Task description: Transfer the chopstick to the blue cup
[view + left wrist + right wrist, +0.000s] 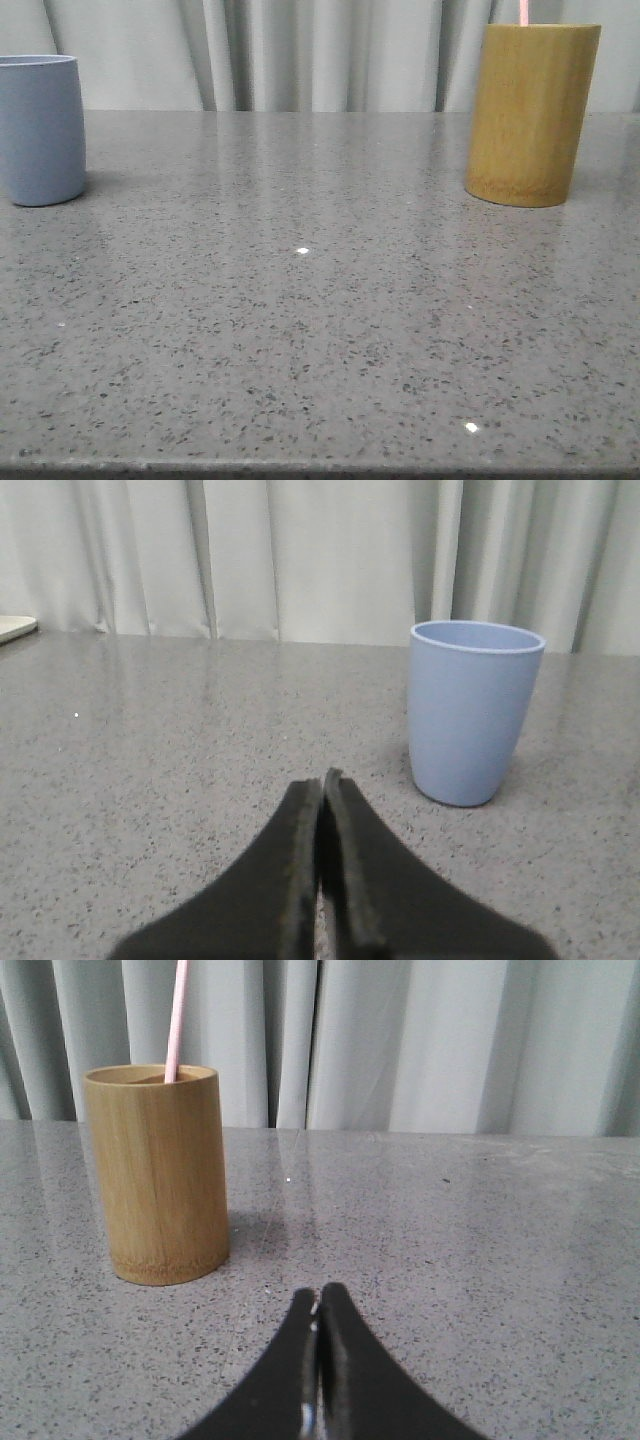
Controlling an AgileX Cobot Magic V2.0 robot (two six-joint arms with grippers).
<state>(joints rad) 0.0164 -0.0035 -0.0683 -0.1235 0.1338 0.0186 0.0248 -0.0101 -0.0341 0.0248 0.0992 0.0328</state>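
Observation:
A thin pale pink chopstick point(524, 11) stands in a yellow-brown bamboo cylinder point(530, 112) at the back right of the table; only its upper end shows. It also shows in the right wrist view point(176, 1022), in the bamboo cylinder point(158, 1174). The pale blue cup point(38, 130) stands at the back left, upright, and shows empty at its rim in the left wrist view point(472, 710). My left gripper point(323, 780) is shut and empty, short of the cup. My right gripper point(319, 1295) is shut and empty, short of the cylinder. Neither gripper shows in the front view.
The grey speckled table point(320, 320) ends at a front edge point(320, 466) near the camera. Pale curtains point(320, 50) hang behind it. A pale flat object's edge point(15, 628) shows at the far side in the left wrist view.

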